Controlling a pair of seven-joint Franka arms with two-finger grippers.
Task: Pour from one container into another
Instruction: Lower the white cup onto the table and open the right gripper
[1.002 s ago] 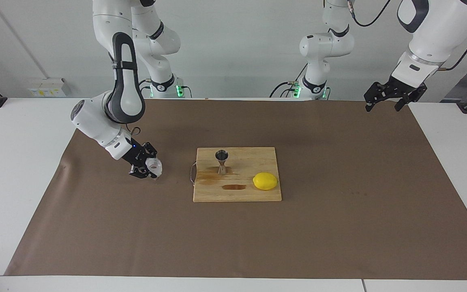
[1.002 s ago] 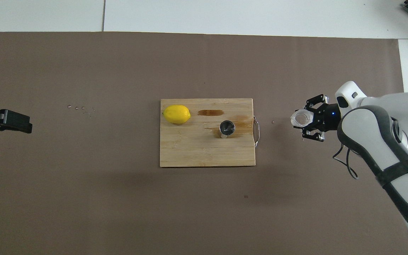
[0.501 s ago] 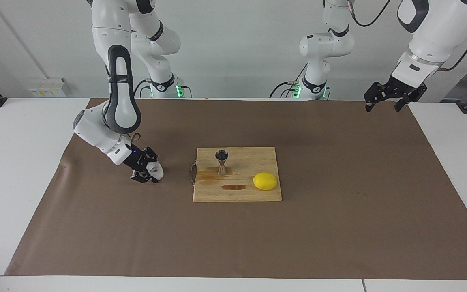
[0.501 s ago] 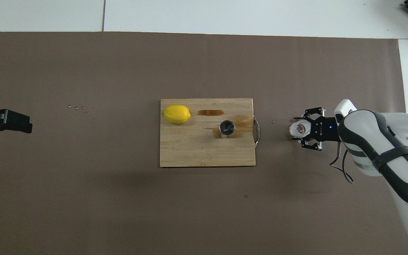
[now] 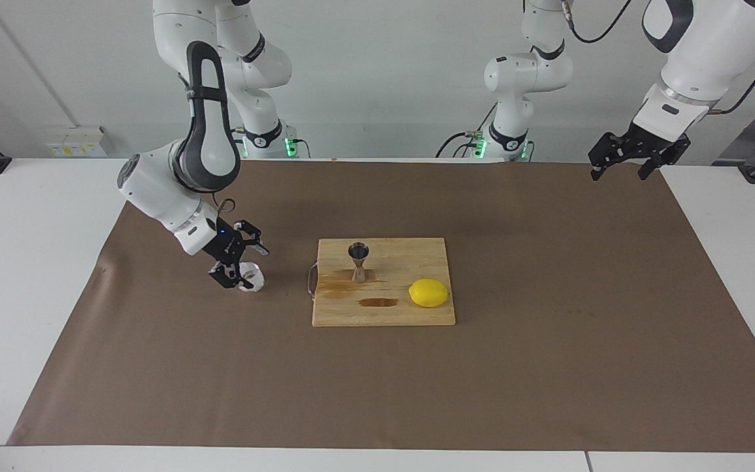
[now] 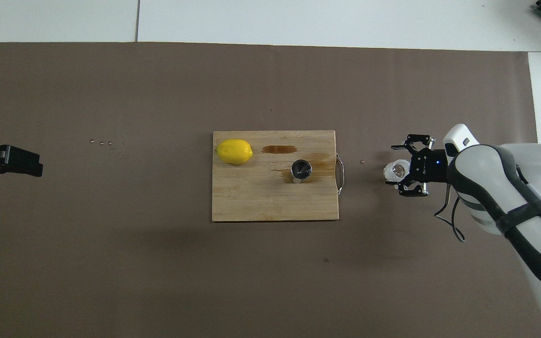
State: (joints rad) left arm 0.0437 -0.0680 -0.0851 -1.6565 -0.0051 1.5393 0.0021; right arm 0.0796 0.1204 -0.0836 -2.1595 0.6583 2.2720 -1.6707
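Observation:
The clear bumpy glass cup [image 5: 251,277] [image 6: 394,171] stands on the brown mat, beside the cutting board toward the right arm's end of the table. My right gripper [image 5: 244,265] [image 6: 398,168] is open, low over the cup. Its fingers are spread to either side of the cup and do not grip it. The steel jigger [image 5: 358,261] [image 6: 301,170] stands upright on the wooden cutting board [image 5: 384,313] [image 6: 251,202], with its open mouth up. My left gripper [image 5: 622,168] [image 6: 17,162] waits open in the air at the left arm's end of the mat.
A yellow lemon [image 5: 428,292] [image 6: 234,151] lies on the board beside the jigger, with wet brown stains [image 6: 280,149] between them. The board's metal handle [image 6: 340,171] faces the cup. Small specks [image 6: 108,143] dot the mat toward the left arm's end.
The right gripper lowered the cup onto the mat, opened and let it go, and its wrist has lifted a little. The left arm has not moved.

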